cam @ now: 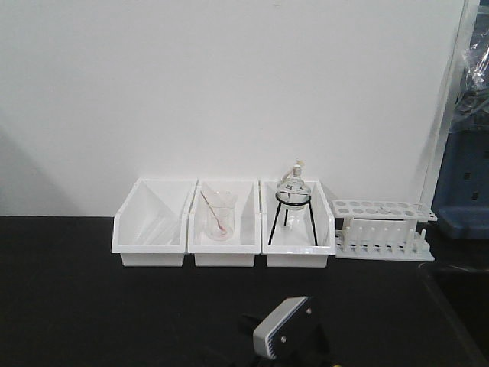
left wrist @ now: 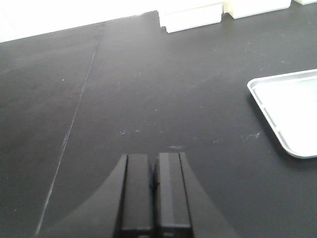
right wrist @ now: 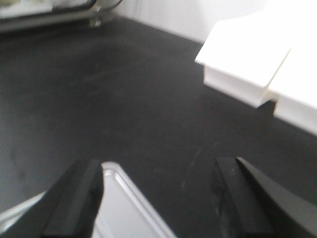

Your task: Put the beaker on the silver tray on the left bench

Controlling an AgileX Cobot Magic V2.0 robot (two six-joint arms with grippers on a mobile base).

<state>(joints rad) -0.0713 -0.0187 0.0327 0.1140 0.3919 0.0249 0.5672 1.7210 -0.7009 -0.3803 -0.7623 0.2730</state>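
Against the back wall: three white bins sit side by side on my black bench (cam: 76,306), with a white tube rack (cam: 384,229) just beside them on the right.
Left bin (cam: 150,223): I can make out only pale slanted shapes inside — too faint to name.
Middle bin (cam: 225,225): a clear glass with a thin rod (cam: 212,212) leaning in it stands here.
Right bin (cam: 297,223): a round flask (cam: 293,189) rests upright on a black wire stand (cam: 293,217).
Beaker: I can pick out the small short beaker with the pouring lip in my front view; it is the clear glass in the middle bin.
Silver tray (left wrist: 292,111): it lies flat on the bench, at the right edge of my left wrist view and well apart from the bins; a corner of it (right wrist: 124,203) also shows in my right wrist view, low between my fingers.
My left gripper (left wrist: 154,186): clenched, its two black fingers pressed together with nothing between them, over bare bench.
My right gripper (right wrist: 158,193): released — the fingers stand wide apart, holding nothing, with the tray corner below the left finger (right wrist: 77,198).
Front view, bottom edge: a grey housing (cam: 284,327) of one of my arms pokes up above the bench.
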